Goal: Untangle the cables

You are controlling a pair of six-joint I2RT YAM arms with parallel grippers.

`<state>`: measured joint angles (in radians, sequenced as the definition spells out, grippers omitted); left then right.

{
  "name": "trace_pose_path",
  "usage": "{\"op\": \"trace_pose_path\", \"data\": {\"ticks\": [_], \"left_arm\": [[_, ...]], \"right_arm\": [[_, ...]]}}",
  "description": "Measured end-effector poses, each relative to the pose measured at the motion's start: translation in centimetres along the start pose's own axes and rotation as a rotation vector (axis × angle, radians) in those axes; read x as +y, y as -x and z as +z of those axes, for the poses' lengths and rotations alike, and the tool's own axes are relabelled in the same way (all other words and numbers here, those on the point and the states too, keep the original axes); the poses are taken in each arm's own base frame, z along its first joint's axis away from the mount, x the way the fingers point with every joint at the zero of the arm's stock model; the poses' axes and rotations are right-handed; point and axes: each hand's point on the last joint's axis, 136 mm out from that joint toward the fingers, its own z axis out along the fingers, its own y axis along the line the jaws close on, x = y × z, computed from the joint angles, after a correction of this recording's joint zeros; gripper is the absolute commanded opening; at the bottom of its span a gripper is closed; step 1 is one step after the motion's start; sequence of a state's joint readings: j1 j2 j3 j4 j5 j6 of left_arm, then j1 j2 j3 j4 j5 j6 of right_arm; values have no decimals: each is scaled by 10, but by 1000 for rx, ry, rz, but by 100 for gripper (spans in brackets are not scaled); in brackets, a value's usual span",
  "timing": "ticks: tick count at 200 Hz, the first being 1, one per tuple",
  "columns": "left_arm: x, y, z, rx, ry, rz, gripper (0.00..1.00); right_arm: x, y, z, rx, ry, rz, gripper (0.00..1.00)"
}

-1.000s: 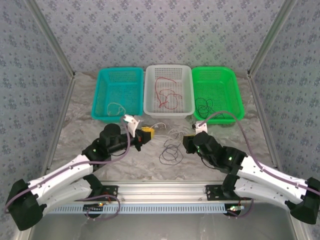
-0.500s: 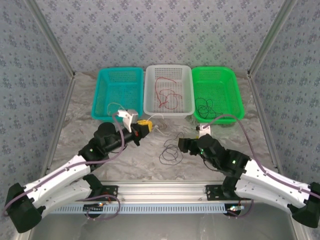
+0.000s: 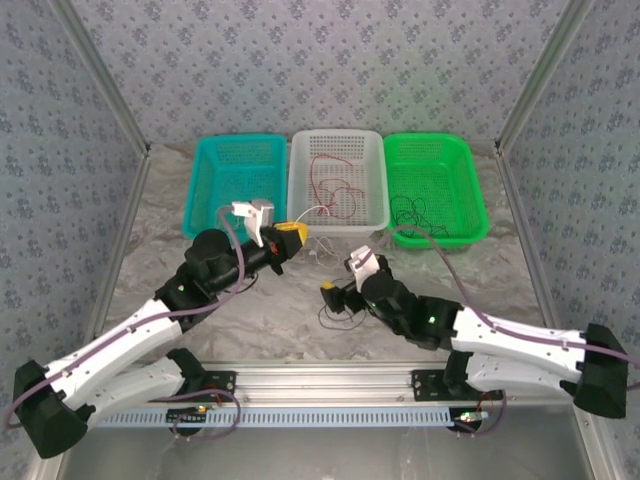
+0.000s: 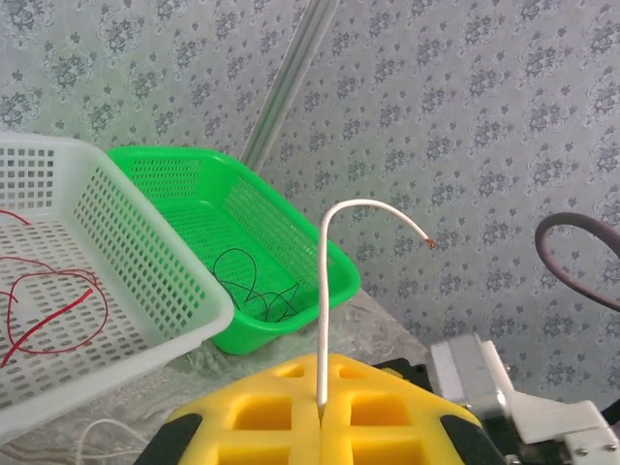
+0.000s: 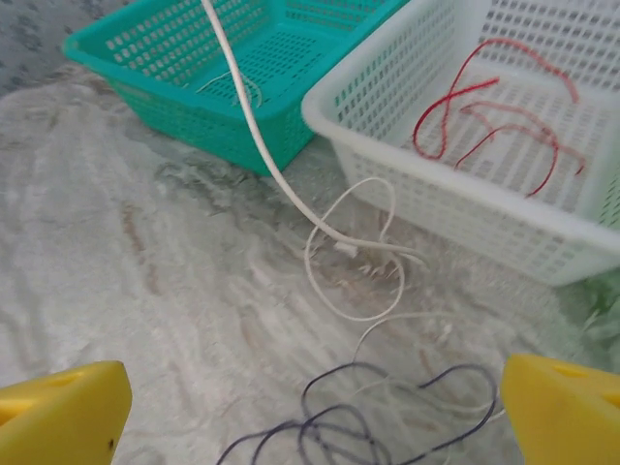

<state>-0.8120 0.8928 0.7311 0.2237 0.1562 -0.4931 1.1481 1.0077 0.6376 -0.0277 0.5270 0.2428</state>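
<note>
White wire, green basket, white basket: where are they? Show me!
white wire (image 4: 321, 291), left wrist view, on its upright stretch
green basket (image 3: 430, 165), top external view, on its bare mesh floor
white basket (image 5: 465, 208), right wrist view, on its near wall

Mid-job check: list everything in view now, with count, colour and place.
teal basket: 1, teal, far left
white basket: 1, white, middle
green basket: 1, green, right
red cable: 1, red, in white basket
black cable: 1, black, in green basket
pale cable: 1, whitish, in teal basket
white cable: 1, white, lifted, tail looped on table
dark cable: 1, dark purple, on table
left gripper: yellow pads, shut on white cable
right gripper: yellow pads, open over dark cable
</note>
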Motion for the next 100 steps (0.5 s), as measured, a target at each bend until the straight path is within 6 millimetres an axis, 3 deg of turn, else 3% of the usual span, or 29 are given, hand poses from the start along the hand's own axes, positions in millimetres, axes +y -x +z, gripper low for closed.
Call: {"op": "trace_pose_path", "data": {"ticks": [71,100], "left_arm": [[-4,-4,0,32,0,-40,2],[-15,7,-1,13,-27,-55,2]], "right_arm": [[-28,44,29,-130,-119,-33,97],[-31,61,47,-156,-114,-24,83]]}}
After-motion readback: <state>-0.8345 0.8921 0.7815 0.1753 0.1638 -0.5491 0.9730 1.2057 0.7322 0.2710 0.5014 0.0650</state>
